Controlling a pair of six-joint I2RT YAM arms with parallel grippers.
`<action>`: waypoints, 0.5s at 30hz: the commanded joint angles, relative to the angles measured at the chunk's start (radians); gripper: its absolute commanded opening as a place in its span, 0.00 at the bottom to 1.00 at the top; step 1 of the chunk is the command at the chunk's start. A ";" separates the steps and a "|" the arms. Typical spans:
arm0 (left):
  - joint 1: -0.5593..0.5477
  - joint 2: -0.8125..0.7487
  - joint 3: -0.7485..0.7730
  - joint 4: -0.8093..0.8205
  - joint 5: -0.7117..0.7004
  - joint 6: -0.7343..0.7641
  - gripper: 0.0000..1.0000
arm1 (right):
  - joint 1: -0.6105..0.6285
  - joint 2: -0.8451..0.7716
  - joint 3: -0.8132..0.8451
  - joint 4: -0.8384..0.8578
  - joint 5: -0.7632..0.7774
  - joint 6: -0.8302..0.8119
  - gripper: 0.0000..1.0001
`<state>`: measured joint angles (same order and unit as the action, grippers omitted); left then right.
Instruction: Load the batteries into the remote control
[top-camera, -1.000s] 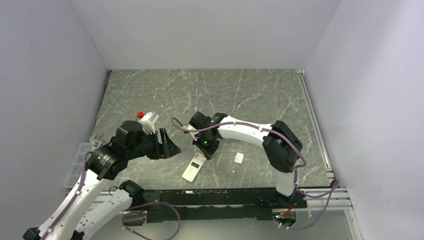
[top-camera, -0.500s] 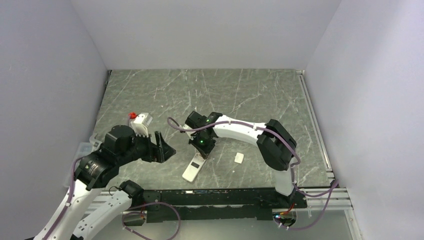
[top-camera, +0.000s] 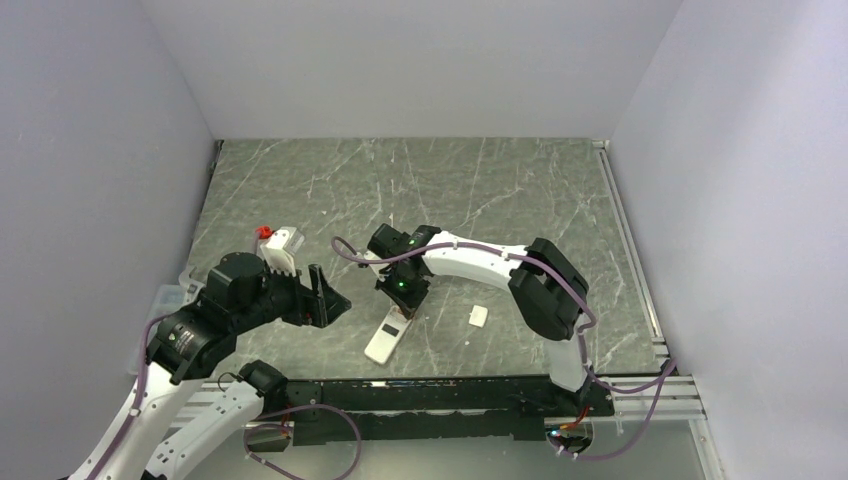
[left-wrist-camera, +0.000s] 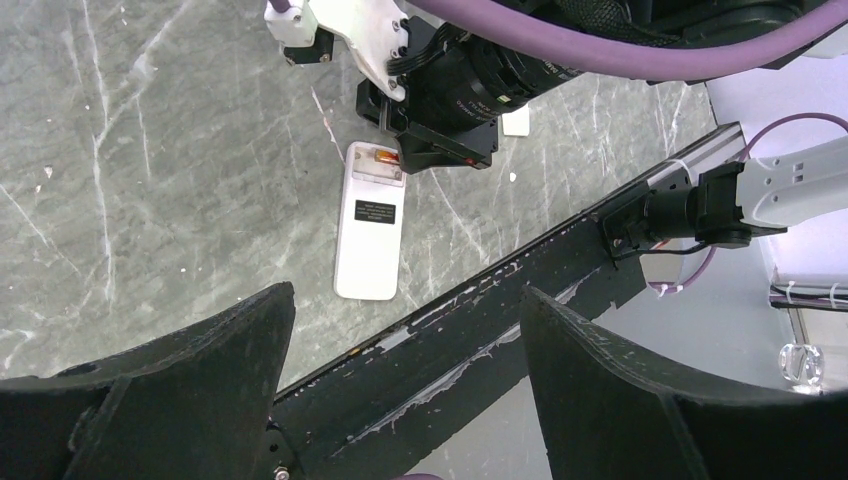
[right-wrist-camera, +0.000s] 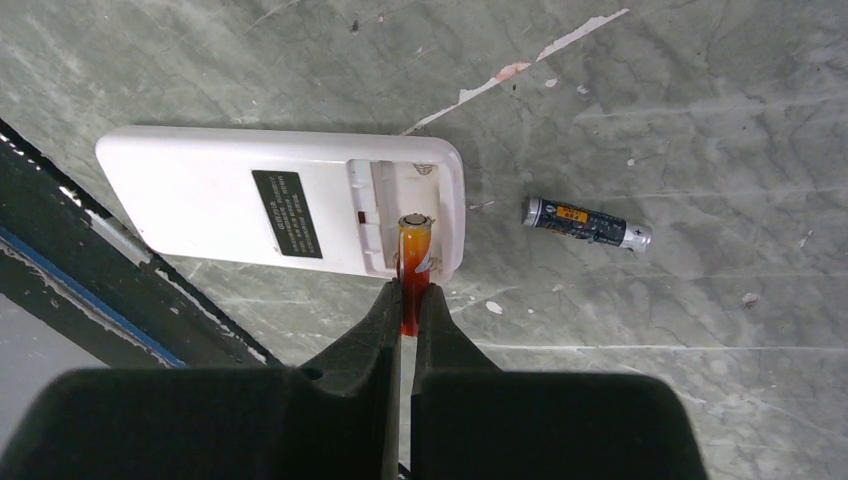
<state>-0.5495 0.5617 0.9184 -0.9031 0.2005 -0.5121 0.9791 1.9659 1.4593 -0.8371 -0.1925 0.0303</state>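
Note:
The remote control (right-wrist-camera: 285, 212) lies back up on the table, its battery bay open at the far end. It also shows in the top view (top-camera: 388, 335) and the left wrist view (left-wrist-camera: 370, 225). My right gripper (right-wrist-camera: 408, 292) is shut on an orange battery (right-wrist-camera: 414, 250), whose tip sits in the open bay. A dark grey battery (right-wrist-camera: 587, 224) lies loose on the table just beyond the remote's far end. My left gripper (top-camera: 325, 295) is open and empty, raised left of the remote.
A small flat white square piece (top-camera: 477, 315) lies right of the remote. A white object with a red part (top-camera: 280, 240) sits at the left. A clear plastic box (top-camera: 160, 310) stands at the table's left edge. The black front rail (left-wrist-camera: 500, 290) runs close in front of the remote.
My left arm has moved slightly to the left, away from the remote. My right gripper has shifted slightly left, still over the remote's upper end.

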 joint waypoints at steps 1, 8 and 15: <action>-0.002 -0.009 -0.008 0.032 -0.012 0.012 0.88 | 0.006 0.015 0.048 -0.022 0.013 0.007 0.00; -0.003 -0.012 -0.009 0.035 -0.012 0.012 0.88 | 0.006 0.027 0.059 -0.027 0.023 0.010 0.00; -0.002 -0.014 -0.009 0.034 -0.014 0.012 0.89 | 0.006 0.033 0.059 -0.031 0.039 0.011 0.01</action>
<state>-0.5495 0.5583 0.9127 -0.9028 0.2001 -0.5121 0.9810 1.9972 1.4765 -0.8467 -0.1822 0.0334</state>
